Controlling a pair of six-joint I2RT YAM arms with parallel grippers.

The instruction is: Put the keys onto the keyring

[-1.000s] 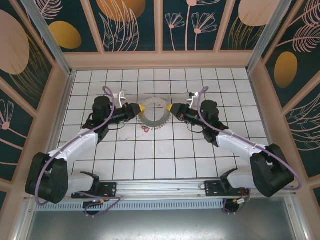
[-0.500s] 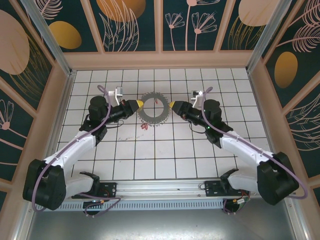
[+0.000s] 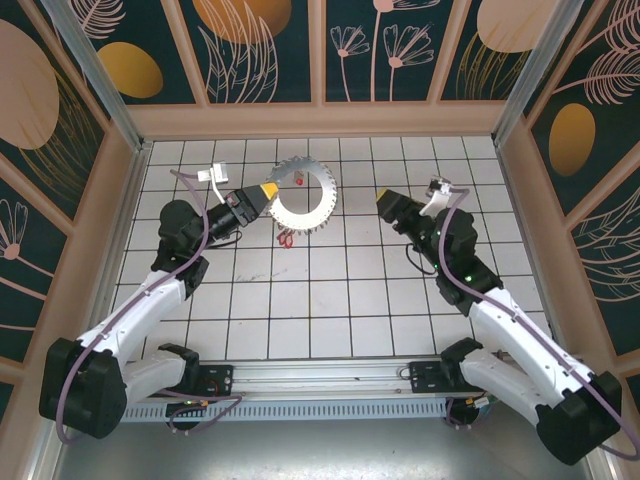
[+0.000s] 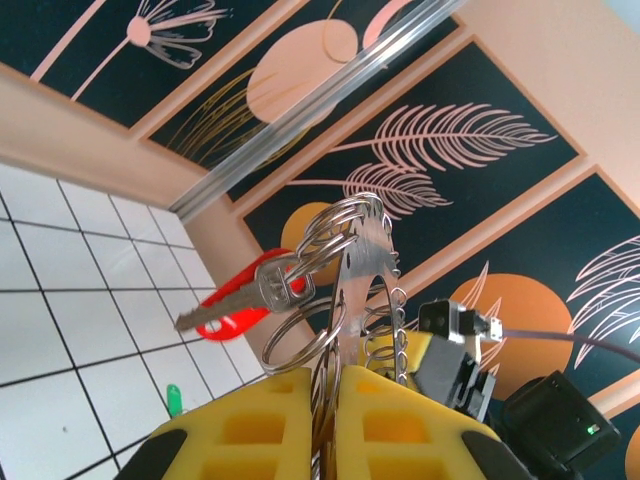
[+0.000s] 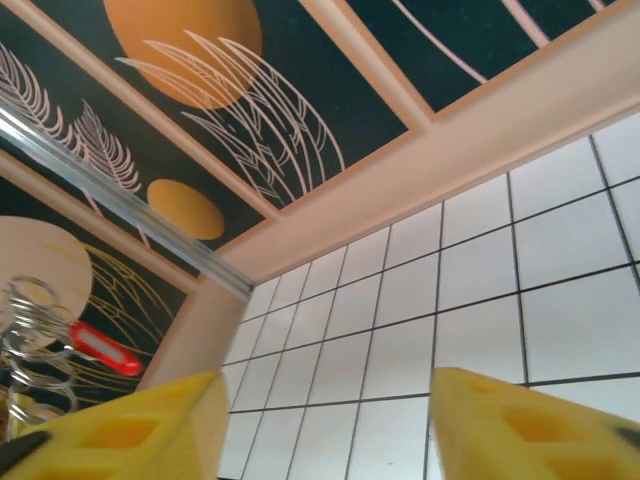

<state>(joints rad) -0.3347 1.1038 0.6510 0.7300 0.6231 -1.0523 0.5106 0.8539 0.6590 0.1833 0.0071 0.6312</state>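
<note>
The keyring [image 3: 310, 200], a flat pale-grey toothed disc with a wide hole, hangs tilted above the tiles, and my left gripper [image 3: 271, 189] is shut on its left rim. In the left wrist view the yellow fingers [image 4: 270, 420] pinch the keyring's plate [image 4: 366, 262] edge-on among several wire loops. One of the keys [image 4: 250, 296], silvery with a red tag, dangles from a loop on it. Another red-tagged key [image 3: 286, 240] hangs from the ring. My right gripper [image 3: 384, 201] stands open, apart to the right of the ring. Its fingers [image 5: 130, 432] hold nothing.
A small green tag [image 4: 173, 398] lies on the tiles under the ring. The pink back wall [image 3: 320, 120] and side walls [image 3: 115, 220] bound the white tiled floor [image 3: 320, 300]. In the right wrist view the ring's loops [image 5: 30, 320] show at the far left.
My right gripper let go of the keyring, opened and drew back to the right. My left gripper lifted the ring toward the back wall and tilted it.
</note>
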